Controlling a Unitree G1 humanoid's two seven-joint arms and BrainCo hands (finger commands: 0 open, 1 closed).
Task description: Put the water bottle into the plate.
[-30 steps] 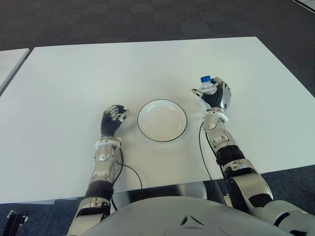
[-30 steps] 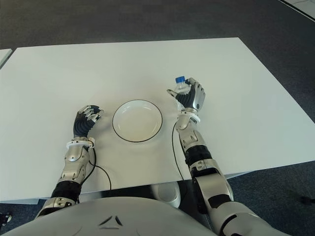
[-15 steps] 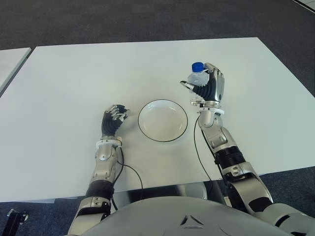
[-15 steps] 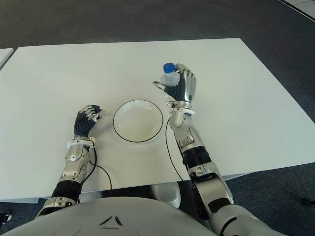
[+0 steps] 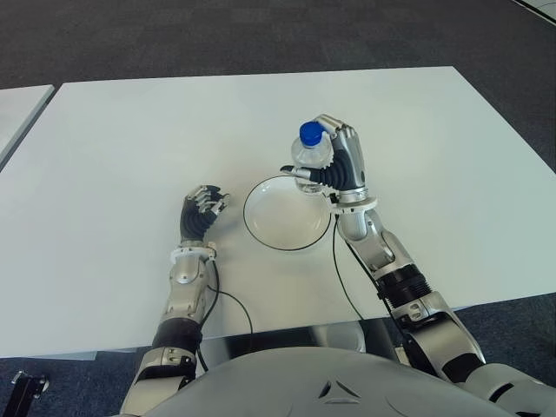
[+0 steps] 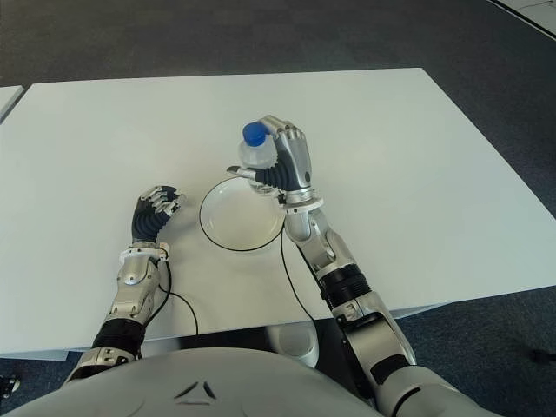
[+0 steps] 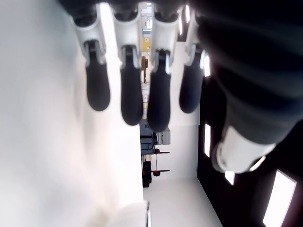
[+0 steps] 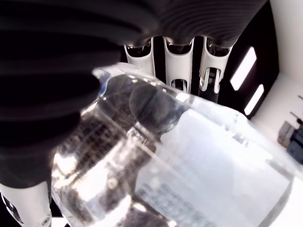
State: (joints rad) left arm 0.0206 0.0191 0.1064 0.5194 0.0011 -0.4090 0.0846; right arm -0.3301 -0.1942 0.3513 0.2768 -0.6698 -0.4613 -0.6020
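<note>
My right hand (image 5: 334, 167) is shut on a clear water bottle (image 5: 309, 155) with a blue cap, holding it upright above the right rim of the white plate (image 5: 280, 222). The plate is round with a dark edge and lies on the white table (image 5: 130, 139) in front of me. In the right wrist view the bottle (image 8: 180, 156) fills the frame, with the fingers (image 8: 182, 66) wrapped around it. My left hand (image 5: 200, 213) shows left of the plate with its fingers (image 7: 130, 90) curled and holding nothing.
The white table stretches wide around the plate, with dark carpet (image 5: 261, 35) beyond its far edge. A second pale table corner (image 5: 17, 109) shows at the far left. Thin black cables (image 5: 228, 304) run along both forearms near the table's front edge.
My right hand has lifted the bottle and carried it leftward, from the table right of the plate to above the plate's right rim. The left hand has stayed still.
</note>
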